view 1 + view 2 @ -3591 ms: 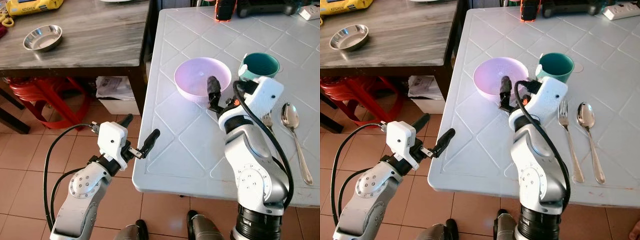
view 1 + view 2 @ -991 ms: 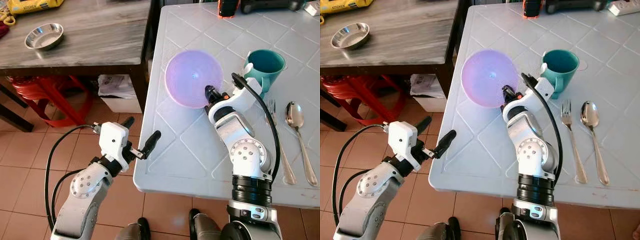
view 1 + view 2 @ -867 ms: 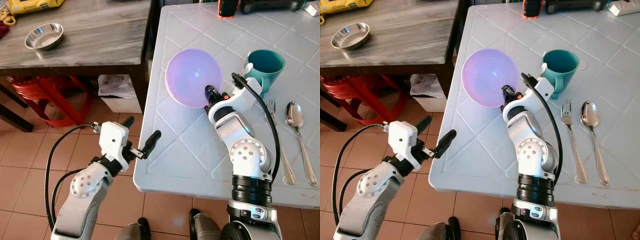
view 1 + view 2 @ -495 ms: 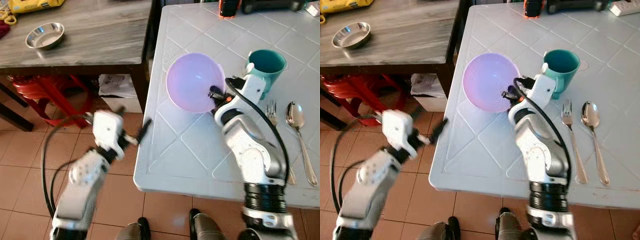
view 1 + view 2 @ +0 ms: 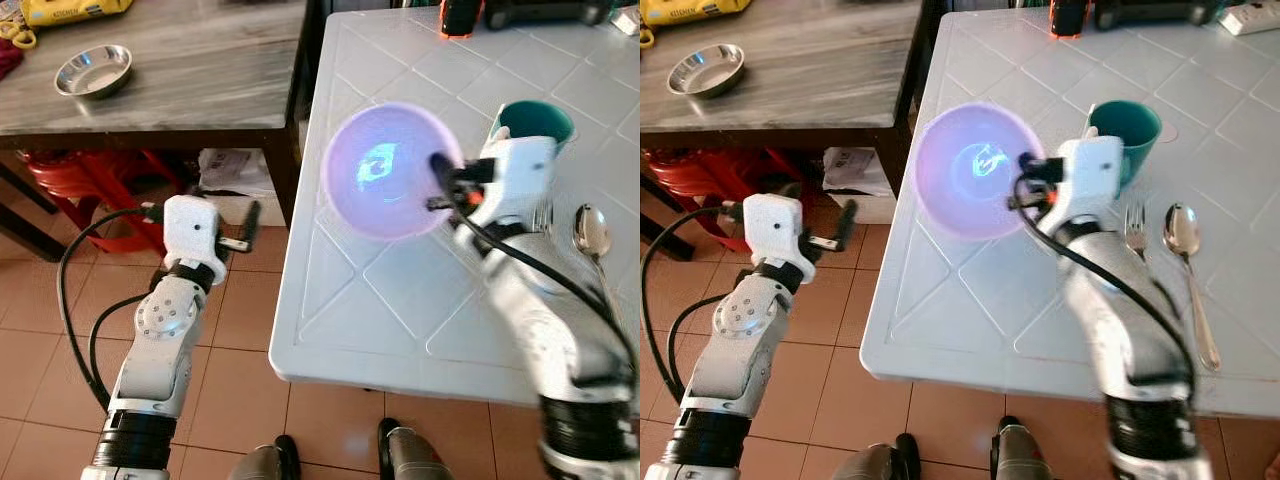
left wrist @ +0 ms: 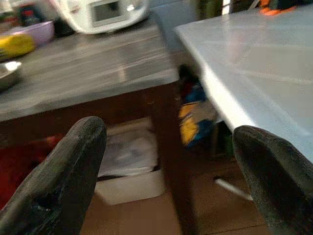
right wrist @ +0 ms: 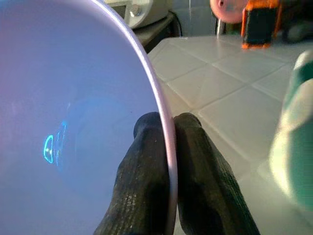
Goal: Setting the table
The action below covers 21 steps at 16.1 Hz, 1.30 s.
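Pinching: right gripper (image 7: 166,147) clamps the purple bowl's (image 5: 385,175) rim, one finger inside, one outside.
Bowl: raised, tilted over white table (image 5: 400,310).
Beside: teal mug (image 5: 530,120) behind gripper.
Left gripper (image 6: 166,161): fingers spread, off table.

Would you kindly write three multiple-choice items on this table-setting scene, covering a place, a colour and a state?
1. Where does the steel dish sit?
A. on the dark wooden table
B. on the white table
C. on the floor

2. What colour is the mug?
A. red
B. teal
C. yellow

3. How does the right hand stand?
A. open above the spoon
B. shut on the purple bowl's rim
C. resting flat on the table

Answers:
1 A, it lies on the dark wooden table.
2 B, its wall shows teal.
3 B, the fingers pinch the purple bowl at its rim.
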### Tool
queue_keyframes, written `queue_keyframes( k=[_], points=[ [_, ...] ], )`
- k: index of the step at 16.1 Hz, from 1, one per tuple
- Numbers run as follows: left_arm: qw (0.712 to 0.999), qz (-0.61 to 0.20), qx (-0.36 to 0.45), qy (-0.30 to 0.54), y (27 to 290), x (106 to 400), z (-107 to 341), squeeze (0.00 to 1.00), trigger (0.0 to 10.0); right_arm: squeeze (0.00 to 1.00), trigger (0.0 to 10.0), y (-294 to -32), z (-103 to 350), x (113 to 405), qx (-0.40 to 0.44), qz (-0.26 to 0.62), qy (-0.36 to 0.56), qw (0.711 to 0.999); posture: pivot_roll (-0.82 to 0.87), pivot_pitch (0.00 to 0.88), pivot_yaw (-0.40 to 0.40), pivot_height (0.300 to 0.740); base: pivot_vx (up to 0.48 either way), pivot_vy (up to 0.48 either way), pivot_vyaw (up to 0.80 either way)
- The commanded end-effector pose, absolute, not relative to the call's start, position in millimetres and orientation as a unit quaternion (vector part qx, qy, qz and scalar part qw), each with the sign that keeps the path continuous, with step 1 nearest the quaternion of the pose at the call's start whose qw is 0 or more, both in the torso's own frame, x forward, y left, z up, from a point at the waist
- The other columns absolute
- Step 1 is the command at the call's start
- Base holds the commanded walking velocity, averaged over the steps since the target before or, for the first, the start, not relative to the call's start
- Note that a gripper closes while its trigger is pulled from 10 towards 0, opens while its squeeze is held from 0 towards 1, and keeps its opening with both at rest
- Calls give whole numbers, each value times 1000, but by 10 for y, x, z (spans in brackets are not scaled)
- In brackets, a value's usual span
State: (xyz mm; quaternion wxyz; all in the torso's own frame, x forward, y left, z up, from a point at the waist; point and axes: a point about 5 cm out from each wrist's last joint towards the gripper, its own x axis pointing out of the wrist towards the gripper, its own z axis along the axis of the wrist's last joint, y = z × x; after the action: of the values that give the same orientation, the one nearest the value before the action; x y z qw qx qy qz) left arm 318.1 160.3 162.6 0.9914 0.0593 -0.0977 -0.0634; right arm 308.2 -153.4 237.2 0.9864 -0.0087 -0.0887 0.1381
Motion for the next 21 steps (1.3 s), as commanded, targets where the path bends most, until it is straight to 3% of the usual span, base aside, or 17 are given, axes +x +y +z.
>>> queue_keyframes(
  k=[1, 2, 3, 8, 11, 21],
  points=[
    [993, -27, 61, -92, 1694, 3190, 1588, 0, 10000, 0, 6078, -1485, 2434, 2991, -32, 163, -111, 980, -176, 218, 114, 740, 0, 0, 0],
    [995, -14, 60, -84, 1714, 3190, 1549, 0, 10000, 0, 8627, -1501, 2443, 2944, -38, 164, -114, 979, -177, 218, 114, 740, 0, 0, 0],
    [995, -14, 59, -84, 1710, 3186, 1539, 0, 10000, 0, 10000, -1508, 2440, 2922, -39, 160, -115, 980, -174, 216, 109, 740, 0, 0, 0],
    [996, -26, 47, -68, 1632, 3034, 1417, 0, 10000, 0, 10000, -1488, 2151, 2755, -1, 136, -77, 988, -159, 210, 107, 740, 0, 0, 0],
    [997, -32, 36, -64, 1573, 2997, 1393, 0, 10000, 0, 10000, -1527, 2148, 2733, 18, 106, -86, 991, -158, 206, 109, 740, 0, 0, -635],
    [997, -53, 22, -41, 1461, 2942, 1338, 0, 10000, 0, 10000, -1571, 2082, 2751, 34, 62, -81, 994, -161, 201, 104, 740, 0, 0, 0]
  ],
)
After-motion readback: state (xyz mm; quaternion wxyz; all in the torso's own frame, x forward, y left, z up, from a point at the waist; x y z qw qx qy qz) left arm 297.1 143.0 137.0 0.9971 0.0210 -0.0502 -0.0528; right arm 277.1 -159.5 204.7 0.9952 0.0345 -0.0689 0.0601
